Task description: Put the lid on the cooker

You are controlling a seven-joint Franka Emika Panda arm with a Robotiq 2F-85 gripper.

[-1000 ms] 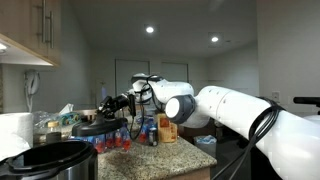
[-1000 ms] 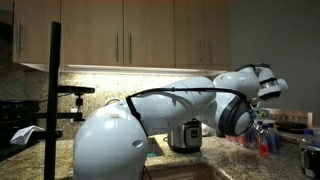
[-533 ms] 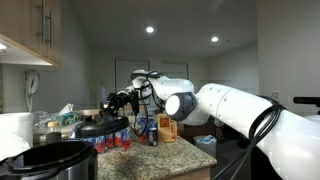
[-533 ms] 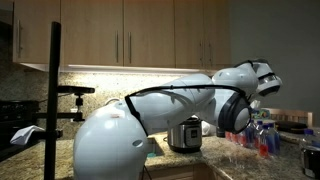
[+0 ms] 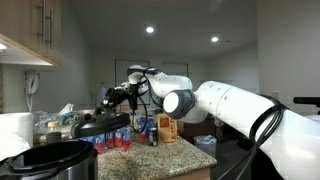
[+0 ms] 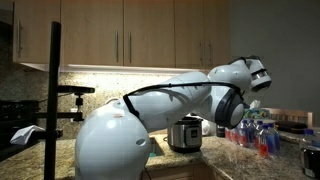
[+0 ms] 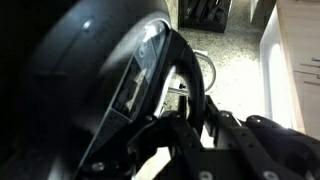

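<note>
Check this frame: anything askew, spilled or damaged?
Nothing spilled or broken that shows. One oddity: the lid hangs from the gripper and looks slightly tilted. It is up near the bottles, away from the uncovered cooker. The wrist view shows the lid held at the gripper fingers.

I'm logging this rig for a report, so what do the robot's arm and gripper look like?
The arm has glossy white rounded shells with a grey round joint cap. Black cables loop along it. The gripper is black and angular.
</note>
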